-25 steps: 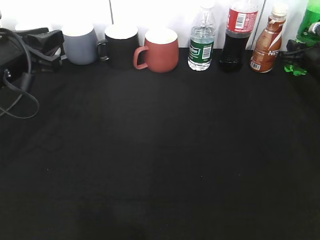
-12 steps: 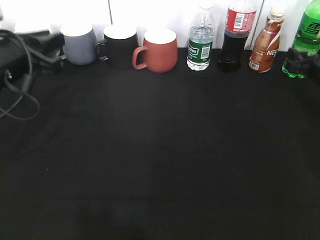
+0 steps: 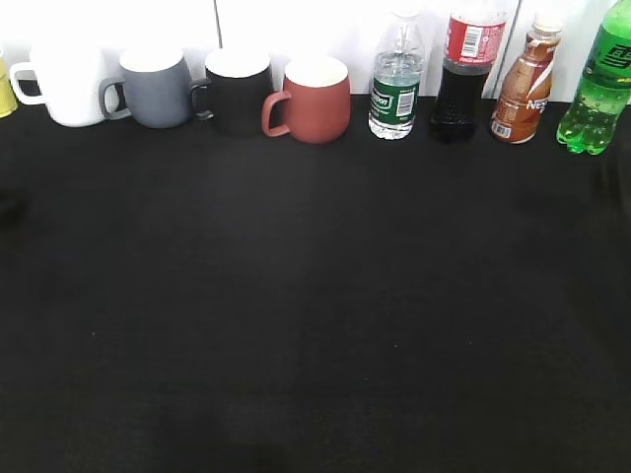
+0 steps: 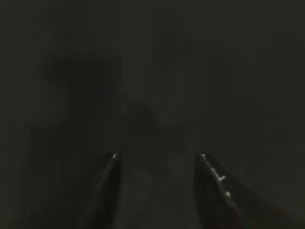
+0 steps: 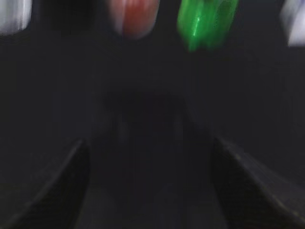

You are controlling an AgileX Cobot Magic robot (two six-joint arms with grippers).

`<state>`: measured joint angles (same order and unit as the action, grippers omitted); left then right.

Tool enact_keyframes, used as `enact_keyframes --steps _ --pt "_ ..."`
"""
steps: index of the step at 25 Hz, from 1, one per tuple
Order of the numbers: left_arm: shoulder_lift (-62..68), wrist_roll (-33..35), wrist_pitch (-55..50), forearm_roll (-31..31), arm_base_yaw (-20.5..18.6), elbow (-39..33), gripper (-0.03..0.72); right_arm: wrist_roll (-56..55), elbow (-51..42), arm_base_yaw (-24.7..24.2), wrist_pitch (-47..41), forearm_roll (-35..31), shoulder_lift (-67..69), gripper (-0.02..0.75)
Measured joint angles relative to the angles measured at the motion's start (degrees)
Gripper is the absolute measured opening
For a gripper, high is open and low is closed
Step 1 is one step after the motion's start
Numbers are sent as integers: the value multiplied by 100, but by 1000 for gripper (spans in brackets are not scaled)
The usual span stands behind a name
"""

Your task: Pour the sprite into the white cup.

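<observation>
The sprite [image 3: 597, 89], a bright green bottle, stands upright at the far right of the back row. Its blurred green base also shows at the top of the right wrist view [image 5: 206, 23]. The white cup [image 3: 61, 87] stands at the far left of the row, handle to the left. Neither arm shows in the exterior view. My left gripper [image 4: 158, 155] is open and empty over the black cloth. My right gripper [image 5: 150, 143] is open and empty, its fingers wide apart, well short of the sprite.
The back row also holds a grey mug [image 3: 153, 89], a black mug [image 3: 237, 91], a red mug [image 3: 314, 99], a clear water bottle [image 3: 396, 84], a cola bottle [image 3: 463, 69] and a brown drink bottle [image 3: 523, 84]. A yellow thing [image 3: 5, 91] sits at the left edge. Black cloth [image 3: 315, 315] covers the table.
Both arms have drawn back out of the exterior view. The left arm no longer hides the white cup, and the right gripper no longer covers the sprite's base.
</observation>
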<state>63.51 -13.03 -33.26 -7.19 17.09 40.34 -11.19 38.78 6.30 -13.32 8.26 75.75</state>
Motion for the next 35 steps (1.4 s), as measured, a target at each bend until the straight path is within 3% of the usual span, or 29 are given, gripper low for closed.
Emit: enact_keyframes --steps 4,8,10,12,16,30,32,35 --pt "-1026 22 -2002 67 0 75 388 66 0 538 -2558 -244 -1293 576" --pt "-2889 318 -3073 248 0 43 554 742 -6 556 -4091 -826 -3281 569" --pt "-3723 604 -3200 301 0 -320 569 811 -143 563 -4640 -826 -4192 569" --pt "-4329 902 -3197 402 0 -715 572 836 -434 563 -4795 -864 -5161 568" --pt "-4628 1514 -3083 932 2 -739 572 1065 -1018 563 -4720 -1178 -6345 567" --pt "-4616 1621 -2724 1100 8 -929 531 1085 -1043 563 -4639 -1203 -6368 566" --pt "-4902 1621 -2724 1099 -282 -929 496 1085 -1043 345 -4639 -1215 -6476 566" --pt "-5740 1625 -2724 1099 -1144 -929 433 1085 -1043 -737 -4633 -1226 -7071 567"
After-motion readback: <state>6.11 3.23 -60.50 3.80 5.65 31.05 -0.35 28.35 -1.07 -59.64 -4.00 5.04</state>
